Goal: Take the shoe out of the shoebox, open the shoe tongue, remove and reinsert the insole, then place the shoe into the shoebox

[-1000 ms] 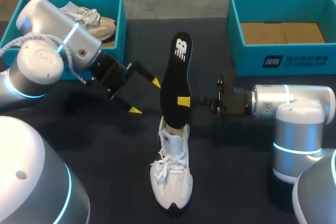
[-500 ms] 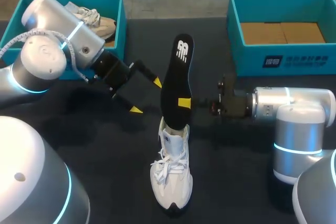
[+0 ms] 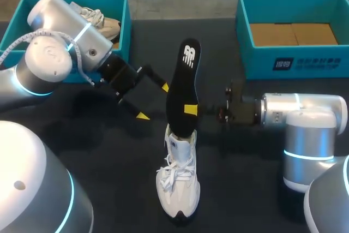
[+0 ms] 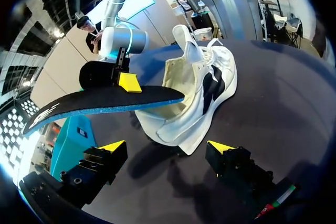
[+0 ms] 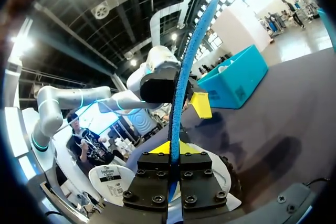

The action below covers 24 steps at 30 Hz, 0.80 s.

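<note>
the right pincer (image 3: 191,109) is closed on the black insole (image 3: 184,80), its yellow tips pinching it from both sides in its lower half. the insole stands nearly upright, its lower end at the opening of the white shoe (image 3: 178,186). the shoe sits on its sole on the counter (image 3: 245,189), midway along the near edge, toe toward that edge. the left pincer (image 3: 154,101) hangs just beside the insole, fingers spread wide, holding nothing. the left box (image 3: 124,31) at the far left corner holds a second shoe (image 3: 94,19); the right box (image 3: 283,63) at the far right corner has cardboard (image 3: 292,34) in it.
</note>
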Tool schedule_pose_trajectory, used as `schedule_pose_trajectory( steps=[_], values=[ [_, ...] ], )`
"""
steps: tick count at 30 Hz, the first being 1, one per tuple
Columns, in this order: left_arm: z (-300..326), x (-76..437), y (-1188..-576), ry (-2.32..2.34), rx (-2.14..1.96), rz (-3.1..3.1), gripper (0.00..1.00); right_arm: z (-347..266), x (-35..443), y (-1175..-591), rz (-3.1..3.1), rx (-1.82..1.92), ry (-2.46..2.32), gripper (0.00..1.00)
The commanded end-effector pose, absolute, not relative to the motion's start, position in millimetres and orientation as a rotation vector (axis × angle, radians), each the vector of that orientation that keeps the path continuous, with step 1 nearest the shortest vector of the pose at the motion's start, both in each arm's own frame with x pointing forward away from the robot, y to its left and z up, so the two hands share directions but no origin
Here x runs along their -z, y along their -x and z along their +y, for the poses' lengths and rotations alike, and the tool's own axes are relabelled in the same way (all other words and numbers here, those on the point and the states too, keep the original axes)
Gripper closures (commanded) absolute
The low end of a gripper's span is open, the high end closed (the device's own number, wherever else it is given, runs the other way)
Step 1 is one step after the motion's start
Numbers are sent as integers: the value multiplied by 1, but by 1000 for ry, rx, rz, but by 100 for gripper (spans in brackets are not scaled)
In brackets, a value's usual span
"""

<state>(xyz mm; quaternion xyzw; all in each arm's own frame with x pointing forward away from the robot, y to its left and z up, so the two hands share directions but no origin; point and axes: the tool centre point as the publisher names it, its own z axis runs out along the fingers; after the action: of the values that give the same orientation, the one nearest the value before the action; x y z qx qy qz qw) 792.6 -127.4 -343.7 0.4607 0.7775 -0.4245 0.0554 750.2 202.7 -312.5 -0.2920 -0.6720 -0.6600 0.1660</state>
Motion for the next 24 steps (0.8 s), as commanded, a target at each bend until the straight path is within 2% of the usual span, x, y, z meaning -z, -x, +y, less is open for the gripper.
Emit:
schedule_pose_trajectory(
  steps=[1,24],
  values=[
    [-130,346,-794,-1400,1291,2377,0,206,313,-747,-1921,1874,841,100],
    [-130,346,-794,-1400,1292,2379,0,205,295,-749,-1971,1870,871,100]
  ],
)
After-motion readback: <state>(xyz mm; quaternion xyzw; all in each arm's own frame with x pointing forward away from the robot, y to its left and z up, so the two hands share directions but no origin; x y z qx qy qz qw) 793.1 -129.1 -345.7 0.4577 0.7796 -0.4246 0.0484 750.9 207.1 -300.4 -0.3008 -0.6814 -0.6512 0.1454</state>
